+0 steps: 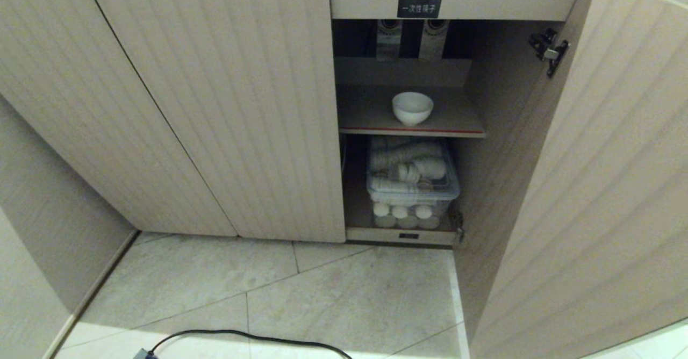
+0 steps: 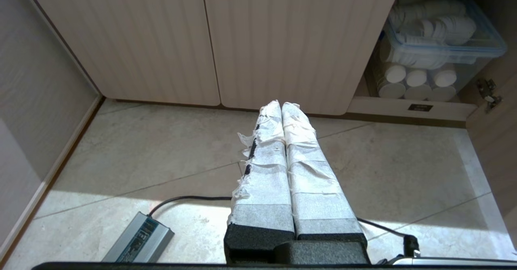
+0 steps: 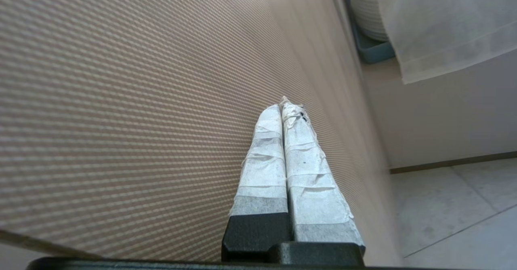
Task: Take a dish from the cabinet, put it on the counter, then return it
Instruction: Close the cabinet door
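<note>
Pale floor tiles (image 1: 333, 294) are lying bare before the cabinet (image 1: 215, 106), with a black cable (image 1: 242, 337) running along the near edge and a grey power brick (image 2: 139, 237) sitting beside it.

Cabinet: two ribbed doors are standing closed on the left; the right-hand door (image 1: 607, 187) is swinging wide open, leaving the compartment clear from the front. A small black label (image 1: 419, 7) is sitting on the rail above the opening.

Dish (image 1: 412, 107): sitting upright and alone on the red-edged shelf (image 1: 414, 131), a little back from its front edge, with free shelf on both sides.

Lower compartment: a clear storage box (image 1: 413, 187) with a blue rim is holding sleeves of white cups (image 2: 428, 15), filling most of the width.

Left gripper (image 2: 281, 105): jaws pressed together, empty, hanging over the floor tiles near the closed doors.

Right gripper (image 3: 282, 102): jaws pressed together, empty, lying close alongside a ribbed door face; contact cannot be judged.
</note>
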